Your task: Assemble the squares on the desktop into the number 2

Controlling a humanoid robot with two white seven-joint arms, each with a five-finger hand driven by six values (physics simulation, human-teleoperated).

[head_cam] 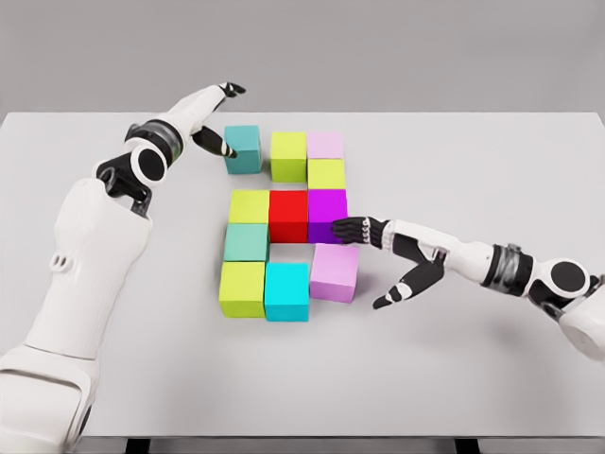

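Evidently the squares are rigid, plain-sided cubes, and from how they sit flat and square-edged on the table (492, 359) I would judge them light, stiff and rather smooth, likelier to slide under a push than to tip, and in no danger of breaking. Eleven show, gathered in the middle: a teal cube (243, 148) at top left standing a little apart and slightly askew from the lime cube (288, 156) beside it, then a pale pink cube (325, 145) with a yellow-green cube (326, 174) below it; a middle row of yellow cube (250, 206), red cube (288, 216) and purple cube (327, 215); a green-teal cube (247, 242) under the yellow one; and a bottom row of lime-yellow cube (242, 288), cyan cube (287, 291) and a lilac cube (336, 272), which sits turned and out of line. The left hand (214, 118) reaches over toward the teal cube, its fingers (233, 89) loosely extended and holding nothing; whether the thumb touches the cube's left face I cannot quite tell from this angle. The right hand (383, 257) lies just beside the purple and lilac cubes, fingers (344, 229) spread and empty, tips at or very near the purple cube's right face. Best taken by two opposite vertical faces, thumb against fingers, or simply nudged flat-on along the table; an off-centre push would spin a cube.
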